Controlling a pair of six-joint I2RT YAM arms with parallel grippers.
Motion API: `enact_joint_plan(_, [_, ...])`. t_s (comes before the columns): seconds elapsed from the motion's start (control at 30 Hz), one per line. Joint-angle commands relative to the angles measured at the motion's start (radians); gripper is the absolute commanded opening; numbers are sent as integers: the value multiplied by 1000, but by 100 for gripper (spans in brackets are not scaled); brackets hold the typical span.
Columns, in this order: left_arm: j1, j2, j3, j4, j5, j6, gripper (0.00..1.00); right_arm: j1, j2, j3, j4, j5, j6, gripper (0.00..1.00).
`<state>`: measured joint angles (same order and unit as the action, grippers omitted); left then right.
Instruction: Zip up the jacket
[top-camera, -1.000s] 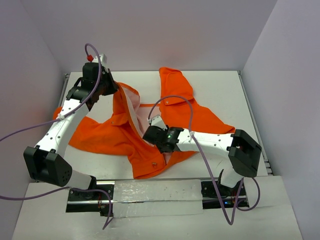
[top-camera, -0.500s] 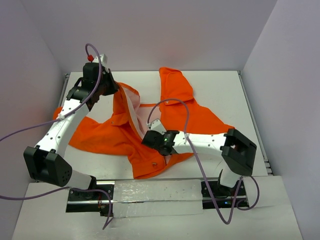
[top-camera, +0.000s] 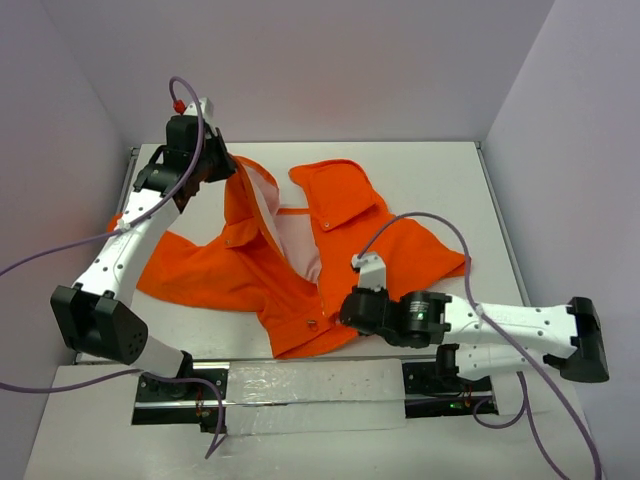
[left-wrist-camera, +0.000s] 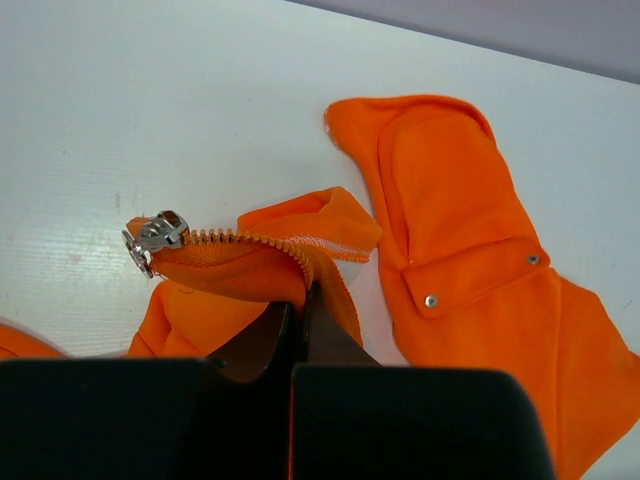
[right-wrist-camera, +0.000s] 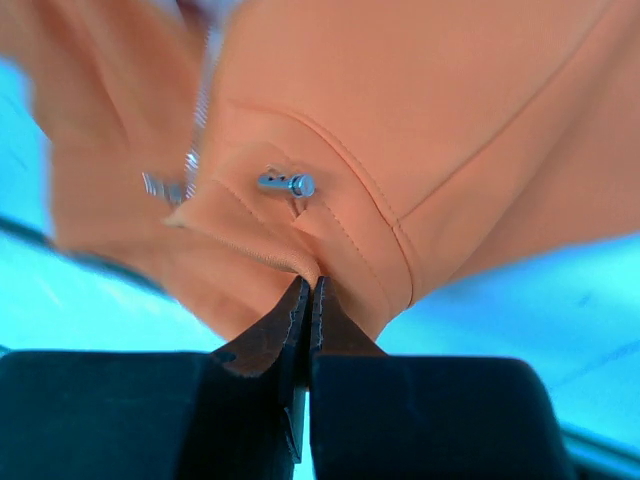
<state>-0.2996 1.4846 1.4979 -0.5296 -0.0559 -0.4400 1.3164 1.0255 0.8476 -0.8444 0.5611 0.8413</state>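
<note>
Your jacket lies opened out on table, left of centre, pale lining showing along front opening. Flap pocket with snaps lies flat at far right of it.

Your left gripper, at far left, is clenched on orange zipper edge. Zipper slider sits at end of teeth, left of pinch.

Your right gripper, near centre, is clamped on near hem corner, just beside metal snap. Right wrist view is blurred; silver streak left of snap is possibly zipper teeth.
</note>
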Motion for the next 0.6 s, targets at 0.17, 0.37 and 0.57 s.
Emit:
enact_joint_plan(0.17, [-10,23,49,36,19,-5,0,156,173,-26,-111,-49,346,45])
enact_joint_plan(0.37, [-13,-29,-62,49,18,-16,0,87,181,157,-166,89,132,75])
enact_joint_plan(0.57, [-23,-66,-174,75,45,-48,0,-235,128,205,76,-29,-156,75])
